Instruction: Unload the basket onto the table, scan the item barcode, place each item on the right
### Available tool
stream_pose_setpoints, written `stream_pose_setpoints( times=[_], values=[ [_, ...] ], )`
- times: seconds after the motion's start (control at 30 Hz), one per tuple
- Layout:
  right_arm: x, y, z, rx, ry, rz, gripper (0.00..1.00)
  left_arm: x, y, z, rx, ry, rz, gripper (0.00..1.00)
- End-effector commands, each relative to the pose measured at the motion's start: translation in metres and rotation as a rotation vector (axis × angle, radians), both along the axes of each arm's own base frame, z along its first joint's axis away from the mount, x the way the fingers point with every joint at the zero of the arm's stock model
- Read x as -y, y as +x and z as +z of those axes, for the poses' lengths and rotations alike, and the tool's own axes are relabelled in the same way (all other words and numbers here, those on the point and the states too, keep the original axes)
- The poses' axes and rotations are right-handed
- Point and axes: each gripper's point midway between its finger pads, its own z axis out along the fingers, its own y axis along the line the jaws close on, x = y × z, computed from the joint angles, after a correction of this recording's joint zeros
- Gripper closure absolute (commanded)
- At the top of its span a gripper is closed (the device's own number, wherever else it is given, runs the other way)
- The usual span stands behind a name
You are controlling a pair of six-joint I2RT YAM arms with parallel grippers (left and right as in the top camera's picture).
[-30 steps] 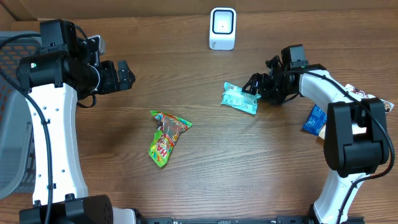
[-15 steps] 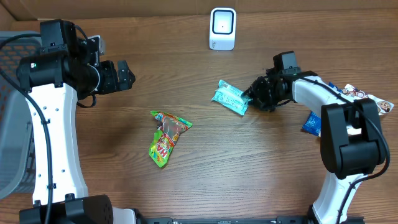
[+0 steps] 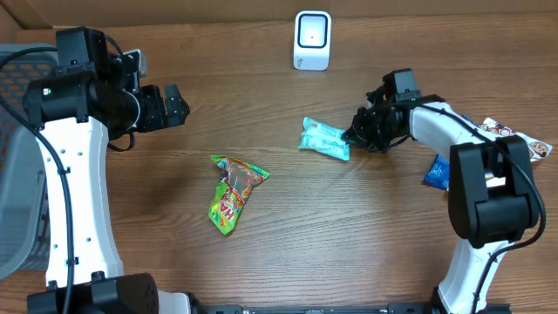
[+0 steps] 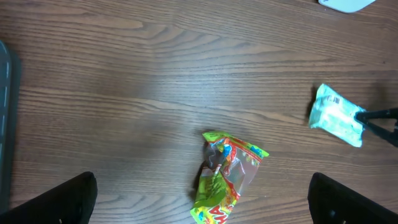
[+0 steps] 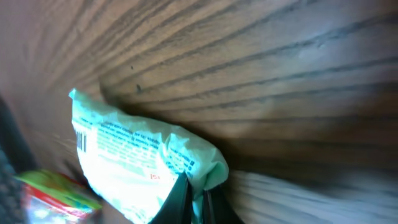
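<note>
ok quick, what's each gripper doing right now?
Left gripper: jaws open, holding nothing.
Right gripper: jaws shut on the end of the pale green packet.

Mock shop checkout, lab bench: barcode scanner (image 3: 312, 39), snack packets (image 3: 235, 194), basket (image 3: 16, 157).

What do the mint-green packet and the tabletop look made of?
Mint-green packet: thin plastic film, likely; it crinkles and puckers where the right pincer pinches it. Tabletop: wood or wood-look laminate, matte; grain lines show.
</note>
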Motion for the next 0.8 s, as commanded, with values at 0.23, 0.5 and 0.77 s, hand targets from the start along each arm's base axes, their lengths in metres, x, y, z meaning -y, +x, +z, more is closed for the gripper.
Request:
stream_pose_setpoints(
  times=[0.23, 0.5, 0.77],
  values=[
    [0.044, 0.01, -0.012, 0.127, -0.255, 0.201, 0.19, 0.003, -0.001, 0.0, 0.003, -0.002, -0.027, 0.0],
    [0.02, -0.023, 0.0, -0.15, -0.088, 0.014, 0.19, 0.003, -0.001, 0.0, 0.003, -0.002, -0.027, 0.0],
    [0.006, -0.021, -0.006, -0.234, -0.16, -0.191, 0.15, 0.003, -0.001, 0.0, 0.003, -0.002, -0.027, 0.01]
  ],
)
